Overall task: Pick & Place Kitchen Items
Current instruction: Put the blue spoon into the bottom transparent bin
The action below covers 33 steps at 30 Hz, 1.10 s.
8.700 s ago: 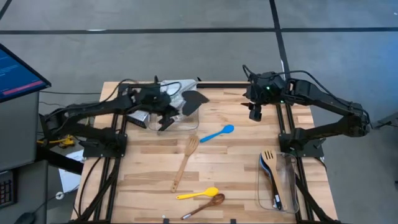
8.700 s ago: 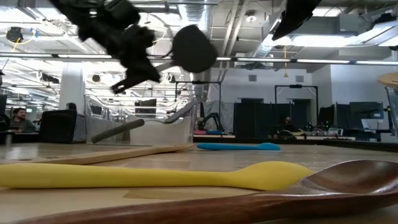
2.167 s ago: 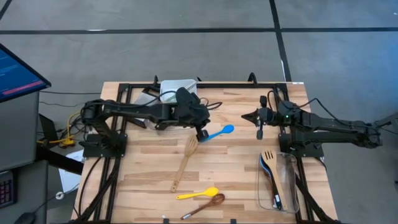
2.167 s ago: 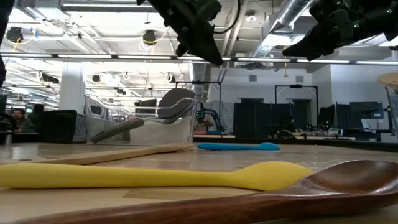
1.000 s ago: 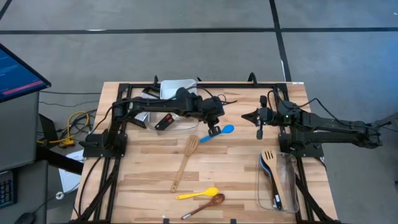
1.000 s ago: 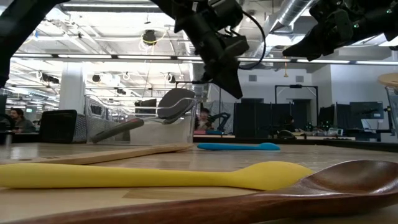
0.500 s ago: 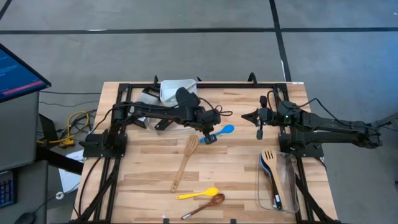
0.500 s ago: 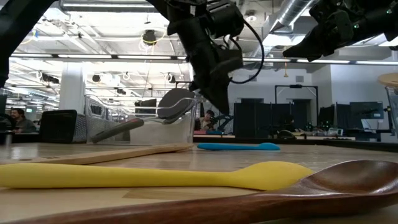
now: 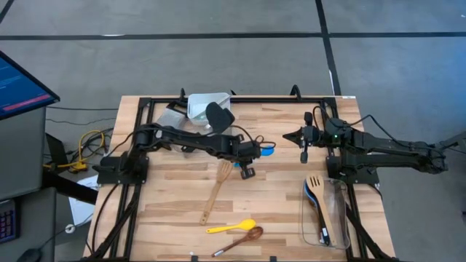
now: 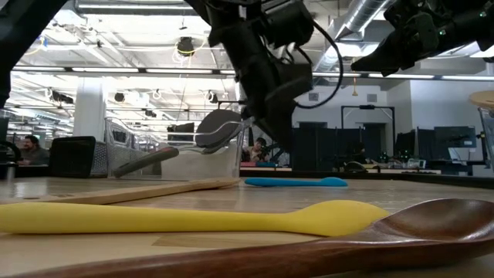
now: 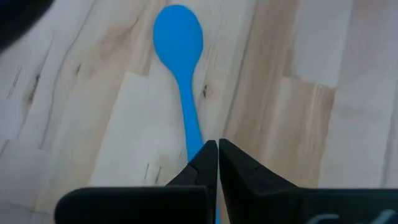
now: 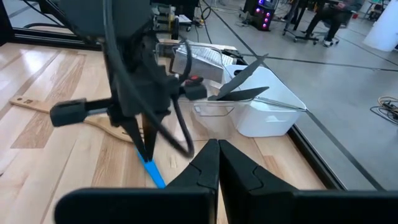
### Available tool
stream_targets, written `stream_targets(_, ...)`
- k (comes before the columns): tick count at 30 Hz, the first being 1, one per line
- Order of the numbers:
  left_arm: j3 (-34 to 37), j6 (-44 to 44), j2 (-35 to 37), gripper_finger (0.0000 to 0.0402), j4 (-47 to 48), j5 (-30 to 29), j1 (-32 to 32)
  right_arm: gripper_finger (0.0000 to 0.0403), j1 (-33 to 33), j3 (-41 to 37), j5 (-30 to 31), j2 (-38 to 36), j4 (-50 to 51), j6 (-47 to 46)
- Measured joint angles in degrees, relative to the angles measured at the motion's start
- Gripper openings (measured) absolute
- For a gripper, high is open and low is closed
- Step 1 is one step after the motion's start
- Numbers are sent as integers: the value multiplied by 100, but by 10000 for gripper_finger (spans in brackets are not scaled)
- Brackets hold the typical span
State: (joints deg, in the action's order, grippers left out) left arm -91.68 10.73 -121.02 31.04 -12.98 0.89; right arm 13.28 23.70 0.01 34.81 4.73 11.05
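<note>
Left gripper (image 9: pixel 247 172) lower, one blue spoon (image 11: pixel 180 50)

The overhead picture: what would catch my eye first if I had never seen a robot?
Probably the left arm stretched across the wooden table, its shut left claw poised over the handle of a bright blue silicone spoon lying flat near the middle. Next, the yellow silicone spoon near the front edge, and the clear plastic tub holding utensils at the table's right.
</note>
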Motion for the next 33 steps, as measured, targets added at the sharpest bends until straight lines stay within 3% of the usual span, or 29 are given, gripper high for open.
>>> stream_targets(10,-2,-306,-84,12,-353,-209,119,0,-3,0,0,4,80,0)
stream_targets(16,-7,175,-73,64,-342,577,349,0,-3,0,0,4,88,0)
stream_targets(24,-7,156,-95,127,-306,656,349,0,-3,0,-1,4,90,-2)
stream_targets(33,353,-437,-174,126,-350,688,202,0,-3,0,0,4,87,-2)
